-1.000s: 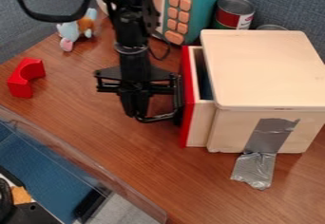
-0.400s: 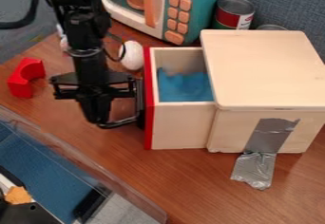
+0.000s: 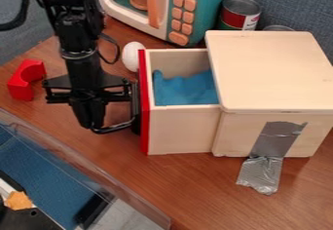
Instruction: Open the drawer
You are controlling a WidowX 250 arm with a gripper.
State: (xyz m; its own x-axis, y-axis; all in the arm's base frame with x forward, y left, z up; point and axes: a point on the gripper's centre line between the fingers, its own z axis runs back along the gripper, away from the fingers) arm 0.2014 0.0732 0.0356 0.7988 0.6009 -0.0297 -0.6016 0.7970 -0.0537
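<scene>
My hand (image 3: pixel 93 119) hangs at the red front (image 3: pixel 144 134) of the open drawer (image 3: pixel 181 129); whether my grip is open or closed, I can't tell.

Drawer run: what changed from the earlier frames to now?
The drawer slid farther out, toward picture left, exposing blue material inside. The gripper shifted left with it, by its red front. No grasp or release visible. Box, tape and red block stayed put.
</scene>
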